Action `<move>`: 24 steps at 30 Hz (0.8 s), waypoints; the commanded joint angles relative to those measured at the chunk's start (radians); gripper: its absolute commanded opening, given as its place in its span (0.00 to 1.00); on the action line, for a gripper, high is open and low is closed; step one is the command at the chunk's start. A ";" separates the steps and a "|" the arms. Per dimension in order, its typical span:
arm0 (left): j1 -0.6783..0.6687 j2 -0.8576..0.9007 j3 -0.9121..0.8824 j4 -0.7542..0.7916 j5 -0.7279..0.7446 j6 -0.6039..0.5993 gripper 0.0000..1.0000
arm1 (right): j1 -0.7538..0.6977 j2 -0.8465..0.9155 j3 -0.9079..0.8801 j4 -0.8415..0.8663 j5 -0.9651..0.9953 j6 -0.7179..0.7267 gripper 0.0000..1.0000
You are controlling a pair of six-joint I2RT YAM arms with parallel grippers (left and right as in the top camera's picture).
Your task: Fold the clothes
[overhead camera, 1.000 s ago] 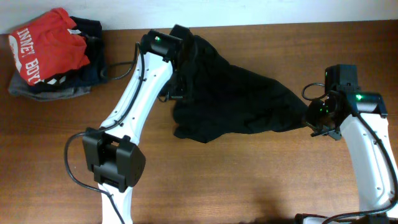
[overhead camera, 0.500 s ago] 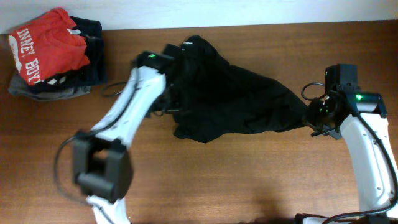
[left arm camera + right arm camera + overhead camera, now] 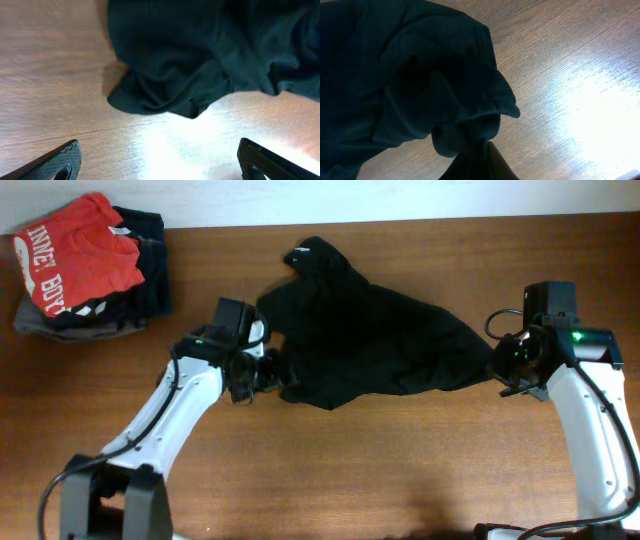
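The black long-sleeved top (image 3: 370,340) lies crumpled across the middle of the table, with a small white logo mark (image 3: 293,252) at its far corner. My left gripper (image 3: 268,370) is open and empty at the top's lower left edge; in the left wrist view its fingertips (image 3: 65,157) are spread wide over bare wood, with the cloth's edge (image 3: 165,95) just ahead. My right gripper (image 3: 497,368) is shut on the top's right end. In the right wrist view the bunched fabric (image 3: 470,135) is pinched between the fingers.
A pile of folded garments stands at the far left corner, with a red shirt with white letters (image 3: 75,260) on top of navy and grey ones (image 3: 140,300). Bare wooden tabletop (image 3: 400,470) lies in front of the black top.
My left gripper has moved toward me, down to the top's lower left edge. The right gripper has stayed put.
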 commanded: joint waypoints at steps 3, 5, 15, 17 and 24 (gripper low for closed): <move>-0.002 0.072 -0.002 0.013 0.062 0.019 0.99 | 0.005 -0.004 -0.003 -0.004 0.004 0.000 0.11; -0.002 0.109 -0.002 0.011 0.063 0.013 0.99 | 0.005 -0.004 -0.003 -0.004 0.004 0.000 0.11; -0.002 0.203 -0.001 0.052 0.101 0.013 0.99 | 0.005 -0.004 -0.003 -0.004 0.004 0.000 0.12; -0.002 0.203 -0.001 0.074 0.108 0.013 0.99 | 0.005 -0.004 -0.003 -0.004 0.004 0.000 0.11; -0.002 0.220 0.000 0.153 0.128 0.007 0.99 | 0.005 -0.004 -0.003 -0.004 0.004 0.000 0.12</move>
